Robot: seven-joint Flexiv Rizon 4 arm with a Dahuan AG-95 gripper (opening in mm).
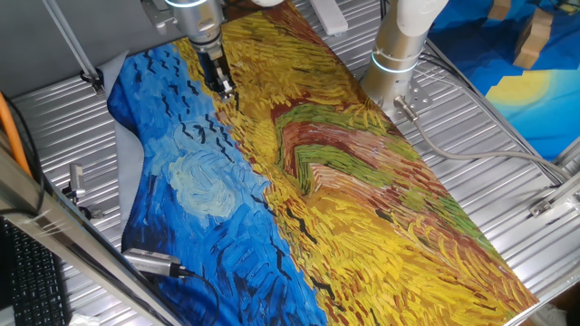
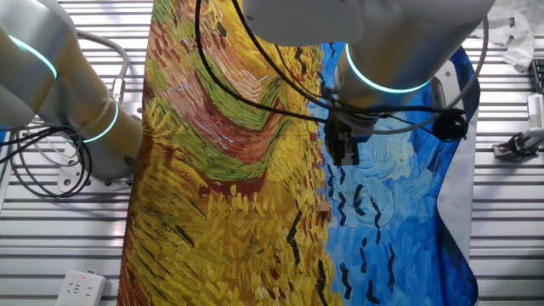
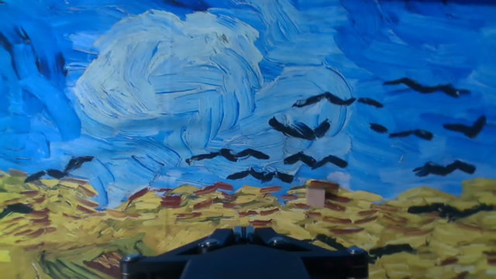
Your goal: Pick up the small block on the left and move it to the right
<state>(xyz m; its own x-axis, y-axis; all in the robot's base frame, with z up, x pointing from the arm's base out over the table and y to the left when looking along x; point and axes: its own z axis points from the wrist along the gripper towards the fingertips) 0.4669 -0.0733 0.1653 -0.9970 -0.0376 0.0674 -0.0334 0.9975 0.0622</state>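
painted cloth (image 3: 194, 93) under small block (image 3: 315, 194)

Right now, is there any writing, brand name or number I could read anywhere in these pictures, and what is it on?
None can be read.
The painted cloth shows only brushstrokes, no signature visible.
The arm and tool show no legible markings.
The white box at the table edge has a red spot, but any print is too small to read.

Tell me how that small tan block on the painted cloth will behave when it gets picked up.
The block looks like a flat-sided cube, so it probably won't roll. It appears rigid and small, so it is likely light. The painted cloth under it may wrinkle if the block is pushed.
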